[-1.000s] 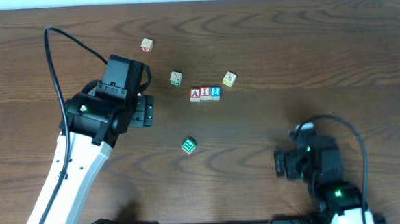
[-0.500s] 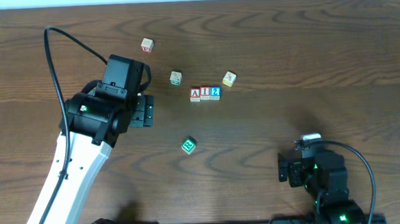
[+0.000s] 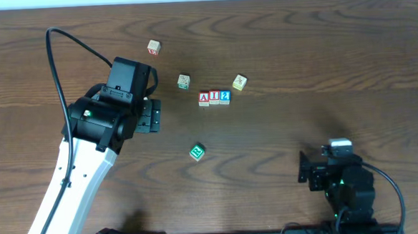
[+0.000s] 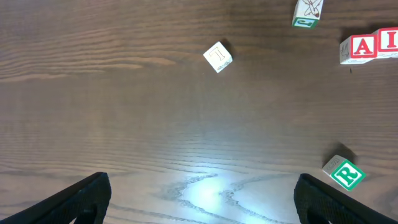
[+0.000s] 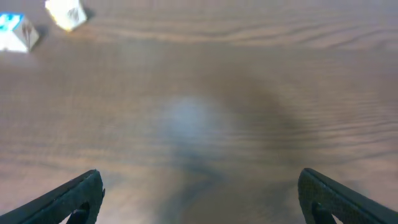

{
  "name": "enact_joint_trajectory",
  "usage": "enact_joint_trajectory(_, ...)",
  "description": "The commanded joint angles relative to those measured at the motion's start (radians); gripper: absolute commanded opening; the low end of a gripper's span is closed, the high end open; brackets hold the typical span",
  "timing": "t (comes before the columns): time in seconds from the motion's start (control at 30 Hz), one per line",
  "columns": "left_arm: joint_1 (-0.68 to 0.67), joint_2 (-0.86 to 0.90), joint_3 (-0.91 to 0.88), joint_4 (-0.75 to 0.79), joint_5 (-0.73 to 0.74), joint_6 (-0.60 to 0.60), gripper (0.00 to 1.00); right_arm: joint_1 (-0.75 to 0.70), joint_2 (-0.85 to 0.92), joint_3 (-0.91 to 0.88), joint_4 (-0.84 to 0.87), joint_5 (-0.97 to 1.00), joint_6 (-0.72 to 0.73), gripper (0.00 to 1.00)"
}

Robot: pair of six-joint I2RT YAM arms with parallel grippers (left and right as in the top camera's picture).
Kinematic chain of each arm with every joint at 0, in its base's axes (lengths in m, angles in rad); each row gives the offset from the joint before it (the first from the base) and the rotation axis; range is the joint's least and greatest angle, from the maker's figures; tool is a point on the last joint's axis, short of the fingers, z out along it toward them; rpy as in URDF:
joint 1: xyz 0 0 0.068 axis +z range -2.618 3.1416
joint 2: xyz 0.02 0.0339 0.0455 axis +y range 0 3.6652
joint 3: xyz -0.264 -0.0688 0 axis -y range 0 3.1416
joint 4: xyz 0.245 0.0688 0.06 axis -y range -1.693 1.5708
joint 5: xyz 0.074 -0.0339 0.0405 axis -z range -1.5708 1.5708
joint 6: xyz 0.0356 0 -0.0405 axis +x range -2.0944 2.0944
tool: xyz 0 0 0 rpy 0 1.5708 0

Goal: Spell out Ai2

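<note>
Left gripper (image 4: 202, 186): fingers (image 4: 78, 200) spread wide, nothing between them. It hangs over a pale cube on the left half of the table (image 3: 320, 47).

Right gripper (image 5: 199, 180): fingers (image 5: 339, 200) likewise spread, grasping nothing. It sits near the front edge on the right, well apart from every cube. Its wrist view is blurred.

A cube (image 3: 204, 98), I cube (image 3: 214, 97), 2 cube (image 3: 224, 96): one straight row near the table's middle, touching side to side. They read A, I, 2 from left to right in the overhead view, with red, red and blue marks facing up. The row lies to the right of the left gripper, clear of it.

Middle pale cube (image 3: 183, 81): just up and left of the row, not touching it, faint mark on top.

Right pale cube (image 3: 240, 82): just up and right of the 2 cube, turned askew, apart from it.

Far pale cube (image 3: 154, 47): alone, nearer the far edge, beyond the left gripper.

Green-marked cube (image 3: 197, 152): alone, nearer the front than the row, turned askew. The left wrist view shows a green letter R on it.

Black cable (image 3: 54, 64): loops above the left arm.
</note>
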Motion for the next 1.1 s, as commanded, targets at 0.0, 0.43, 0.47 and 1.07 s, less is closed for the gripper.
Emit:
enact_joint_trajectory(0.0,0.000,-0.002,0.006,-0.003,-0.010,0.006,0.95,-0.018,-0.064,-0.008,-0.002,0.000,-0.011,0.99)
enact_joint_trajectory(0.43,0.001,-0.002,0.006,-0.003,-0.010,0.006,0.95,-0.060,-0.160,-0.009,0.003,0.000,-0.011,0.99)
enact_joint_trajectory(0.47,0.001,-0.002,0.006,-0.003,-0.010,0.006,0.95,-0.061,-0.160,-0.009,0.003,0.000,-0.011,0.99)
enact_joint_trajectory(1.07,-0.011,-0.018,0.006,0.004,-0.030,0.037,0.95,-0.061,-0.159,-0.009,0.002,0.000,-0.011,0.99)
